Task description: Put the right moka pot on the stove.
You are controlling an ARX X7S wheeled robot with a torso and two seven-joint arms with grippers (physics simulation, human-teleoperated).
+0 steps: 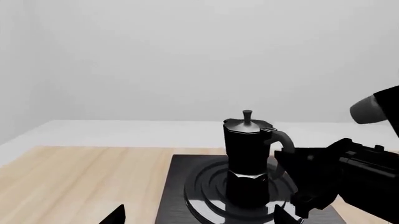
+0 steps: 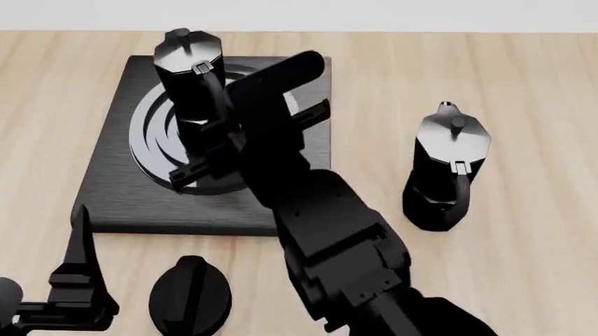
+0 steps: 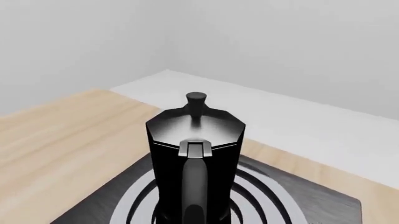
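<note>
Two black pots are showing in the head view. The left moka pot (image 2: 192,77) is standing upright on the grey rings of the stove (image 2: 112,196), with its handle pointing toward the robot. The other pot (image 2: 447,168) is sitting on the wooden table (image 2: 523,105), well apart from the stove, off to the robot's right.

The right claw (image 2: 248,143) is reaching over the stove and sitting just beside the pot's handle. Its jaws are spreading wide apart, one on each side of the pot's lower part, and they are not squeezing anything.

The left claw (image 1: 198,215) is hanging low near the front edge of the stove. It is gaping wide too and is holding nothing.

A small round black knob (image 2: 190,294) is lying on the table in front of the stove, near the left claw.
</note>
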